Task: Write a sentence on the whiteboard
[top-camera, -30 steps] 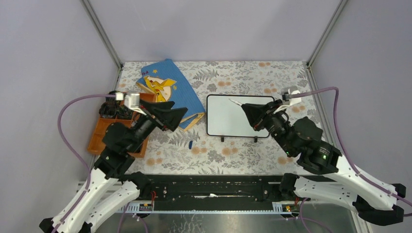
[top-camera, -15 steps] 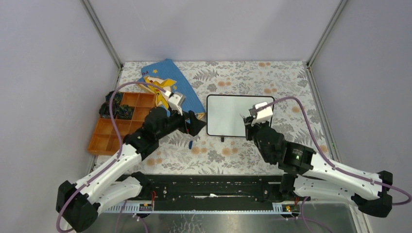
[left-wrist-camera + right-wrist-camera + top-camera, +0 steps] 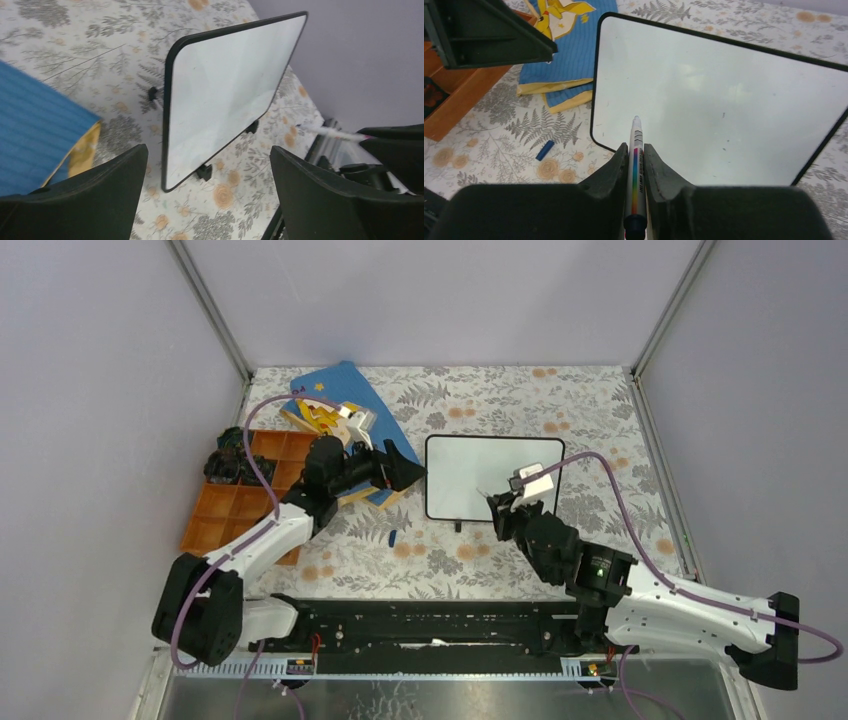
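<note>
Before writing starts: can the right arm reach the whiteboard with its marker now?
Probably yes: the right gripper holds the marker pointed at the blank whiteboard, and nothing lies between tip and surface.

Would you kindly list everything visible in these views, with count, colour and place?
whiteboard: one, white with black frame, nothing written, table centre.
marker: one, white with rainbow stripe, gripped, pointing at whiteboard.
picture book: one, blue and yellow, left of whiteboard.
tray: one, orange, compartmented, table's left edge.
small blue piece: one, blue, on tablecloth near whiteboard's near-left corner.
tablecloth: one, grey floral, covering table.
left fingers: two, black, open, empty, beside whiteboard's left edge.
right fingers: two, black, shut on marker, before whiteboard's near edge.
</note>
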